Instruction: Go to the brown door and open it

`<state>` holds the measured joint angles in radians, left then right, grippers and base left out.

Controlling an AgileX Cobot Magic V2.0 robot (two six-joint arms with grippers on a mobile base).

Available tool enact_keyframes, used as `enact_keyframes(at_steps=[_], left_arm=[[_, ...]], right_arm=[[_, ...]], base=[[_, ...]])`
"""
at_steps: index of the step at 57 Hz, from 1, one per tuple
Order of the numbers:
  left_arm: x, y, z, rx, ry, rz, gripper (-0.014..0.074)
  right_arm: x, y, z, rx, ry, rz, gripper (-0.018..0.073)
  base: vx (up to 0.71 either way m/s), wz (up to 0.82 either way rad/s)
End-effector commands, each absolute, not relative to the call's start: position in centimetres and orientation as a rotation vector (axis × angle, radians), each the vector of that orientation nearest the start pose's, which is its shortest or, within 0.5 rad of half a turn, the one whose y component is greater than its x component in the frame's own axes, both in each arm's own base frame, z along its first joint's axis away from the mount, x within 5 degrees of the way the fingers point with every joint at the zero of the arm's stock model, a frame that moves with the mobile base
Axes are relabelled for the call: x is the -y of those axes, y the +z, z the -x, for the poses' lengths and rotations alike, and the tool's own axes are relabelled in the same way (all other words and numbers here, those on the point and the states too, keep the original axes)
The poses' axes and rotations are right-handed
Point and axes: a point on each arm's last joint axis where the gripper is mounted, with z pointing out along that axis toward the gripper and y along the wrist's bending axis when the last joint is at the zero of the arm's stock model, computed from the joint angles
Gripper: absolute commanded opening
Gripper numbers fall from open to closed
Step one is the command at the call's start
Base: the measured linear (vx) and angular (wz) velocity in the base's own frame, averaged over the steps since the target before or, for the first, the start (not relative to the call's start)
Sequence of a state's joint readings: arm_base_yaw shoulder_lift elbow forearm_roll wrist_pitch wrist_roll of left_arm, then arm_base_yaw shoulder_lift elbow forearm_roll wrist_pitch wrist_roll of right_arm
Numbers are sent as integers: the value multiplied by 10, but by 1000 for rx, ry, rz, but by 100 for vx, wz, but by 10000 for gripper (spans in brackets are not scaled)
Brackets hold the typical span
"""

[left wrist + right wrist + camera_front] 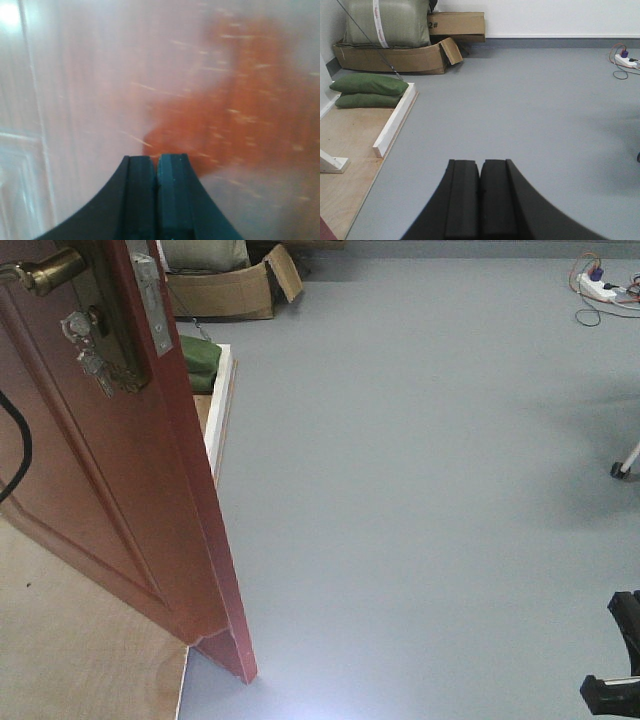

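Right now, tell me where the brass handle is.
In the front view, the brass handle sits top left on the brown door, just above the key.

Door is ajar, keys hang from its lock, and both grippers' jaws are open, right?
Not quite: the jaws of the left gripper and right gripper are shut, as the two wrist views show. The door is ajar, with keys hanging from it.

Top of brown door (120,470) cropped; left wrist view blurred.
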<state>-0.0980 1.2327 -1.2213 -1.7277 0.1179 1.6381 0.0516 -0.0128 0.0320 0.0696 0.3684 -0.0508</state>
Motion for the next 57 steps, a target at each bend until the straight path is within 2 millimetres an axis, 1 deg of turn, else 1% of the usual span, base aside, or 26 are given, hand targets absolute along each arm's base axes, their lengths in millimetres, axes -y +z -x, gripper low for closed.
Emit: enact_keyframes(at_steps=[1, 57], left_arm=[[42, 471, -268, -1412, -306, -93, 67], [42, 471, -268, -1412, -306, -93, 67]], right_arm=[[-5, 176, -54, -1791, 60, 56, 0], [-5, 176, -54, -1791, 60, 56, 0]], base=[[12, -4], [15, -5]])
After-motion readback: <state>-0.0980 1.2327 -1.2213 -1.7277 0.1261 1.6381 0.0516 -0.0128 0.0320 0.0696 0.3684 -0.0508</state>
